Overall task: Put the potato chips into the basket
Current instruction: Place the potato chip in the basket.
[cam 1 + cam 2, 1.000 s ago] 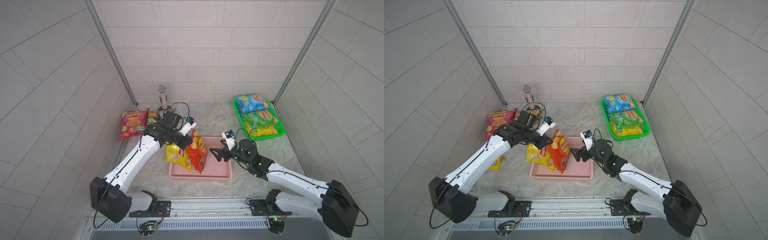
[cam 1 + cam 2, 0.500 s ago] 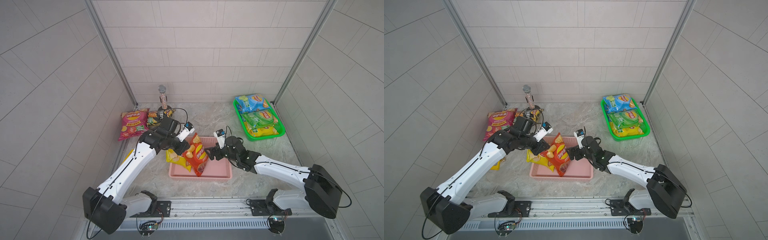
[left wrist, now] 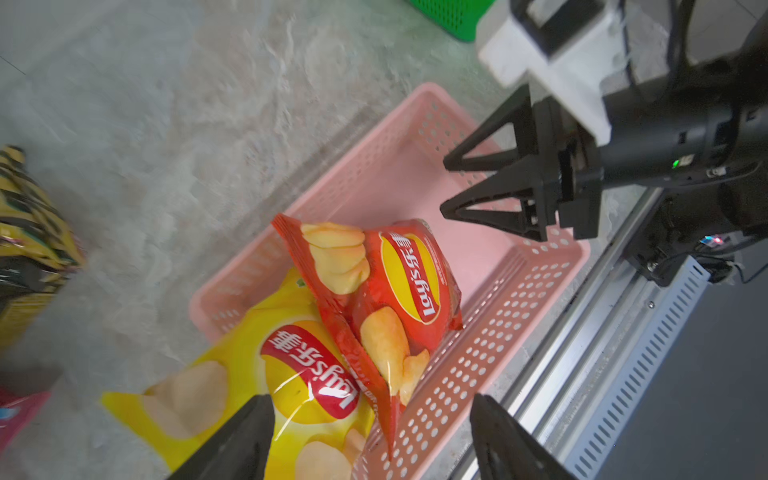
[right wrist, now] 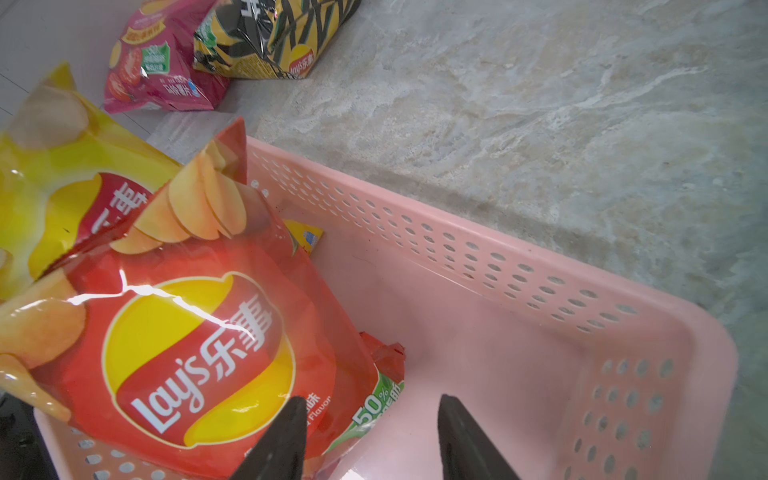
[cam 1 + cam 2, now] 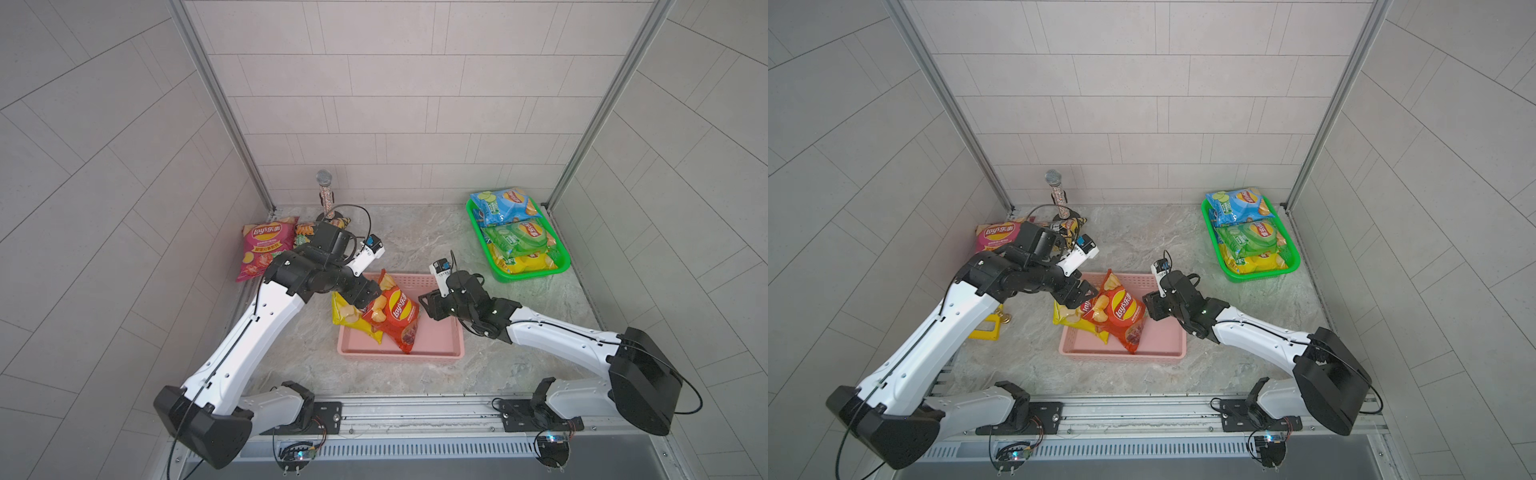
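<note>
Left wrist view shows the left gripper with its black jaws now spread wide, having just let go of the glossy red Lay's chip bag. That bag leans inside the pink perforated plastic basket, propped on a yellow Lay's bag that overhangs the wall. The right gripper has narrowed to half-parted jaws and grips nothing. One delivery looks done; the magenta bag waits on the table.
</note>
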`<state>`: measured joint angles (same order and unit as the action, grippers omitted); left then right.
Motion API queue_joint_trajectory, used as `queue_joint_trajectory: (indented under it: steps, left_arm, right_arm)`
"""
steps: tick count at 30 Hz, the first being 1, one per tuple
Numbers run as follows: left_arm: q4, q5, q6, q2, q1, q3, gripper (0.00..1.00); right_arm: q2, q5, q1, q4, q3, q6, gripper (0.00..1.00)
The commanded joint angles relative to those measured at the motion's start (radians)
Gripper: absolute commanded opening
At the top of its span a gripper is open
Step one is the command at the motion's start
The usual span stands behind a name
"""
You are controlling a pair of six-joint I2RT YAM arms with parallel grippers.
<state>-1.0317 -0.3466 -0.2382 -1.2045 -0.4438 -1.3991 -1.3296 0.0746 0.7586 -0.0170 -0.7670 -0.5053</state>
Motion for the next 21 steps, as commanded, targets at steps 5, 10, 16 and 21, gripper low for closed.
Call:
queue_joint_trajectory:
  steps: [5, 10, 16, 21]
  left_arm:
    - [-0.089, 0.076, 0.021, 0.055, 0.257, 0.007, 0.84]
    - [-0.011, 0.156, 0.008, 0.060, 0.404, 0.172, 0.81]
    - [0.054, 0.297, -0.003, 0.006, 0.423, 0.313, 0.80]
    - [0.105, 0.228, -0.037, -0.037, 0.421, 0.391, 0.80]
  right_arm:
    - [-0.004, -0.063, 0.005, -0.198, -0.046, -0.006, 0.54]
    - [-0.054, -0.050, 0.034, -0.251, -0.066, -0.005, 0.55]
    - [-0.145, -0.011, 0.068, -0.233, -0.082, -0.025, 0.56]
    - [-0.230, 0.010, 0.101, -0.183, -0.113, -0.026, 0.57]
